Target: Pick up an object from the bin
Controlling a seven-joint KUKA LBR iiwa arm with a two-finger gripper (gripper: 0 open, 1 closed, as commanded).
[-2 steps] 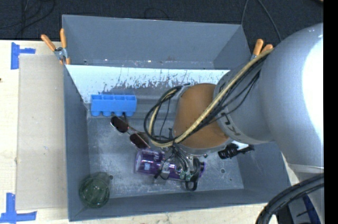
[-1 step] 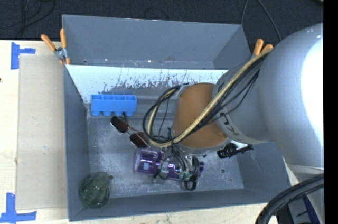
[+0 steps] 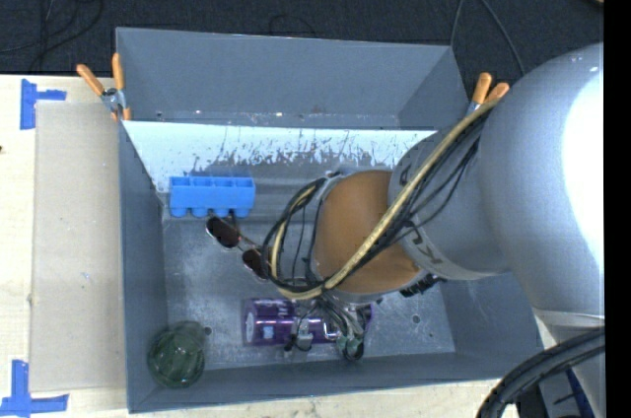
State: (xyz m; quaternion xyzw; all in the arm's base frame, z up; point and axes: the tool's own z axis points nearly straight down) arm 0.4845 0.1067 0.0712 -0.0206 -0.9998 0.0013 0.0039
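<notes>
In the near left corner of the bin (image 3: 286,81) lies a round green glassy thing (image 3: 177,354). To its right, by the near wall, lies a purple bottle (image 3: 268,320). My jaws are low over its right end, and I cannot tell whether they are open or closed. Above them sits my orange wrist cover (image 3: 355,229) with its looped cables. Farther in lies a dark pair of sunglasses (image 3: 237,242), and beyond it, at the far wall's foot, a blue moulded tray (image 3: 211,195).

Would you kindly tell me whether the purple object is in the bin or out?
In: the purple object lies on the bin floor by the near wall, under the claw.
</notes>
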